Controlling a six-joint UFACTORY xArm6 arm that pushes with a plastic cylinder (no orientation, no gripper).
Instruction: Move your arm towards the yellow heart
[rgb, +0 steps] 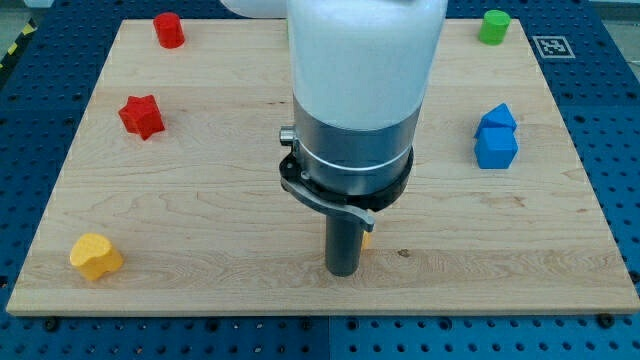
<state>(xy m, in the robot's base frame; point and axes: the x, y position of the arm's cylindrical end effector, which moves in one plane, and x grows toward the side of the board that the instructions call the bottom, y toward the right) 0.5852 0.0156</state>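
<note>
Near the middle of the wooden board, toward its near edge, my tip is resting on the surface, with a small orange object peeking out just beside the rod on its right; its shape cannot be told. No jaws are fitted, so nothing is being gripped. At the near left corner, the yellow heart is lying well apart from my tip. At the far left, a red cylinder is standing, and a red star is sitting nearer, below it. At the far right, a green cylinder is standing; two blue blocks are touching each other at the right side.
</note>
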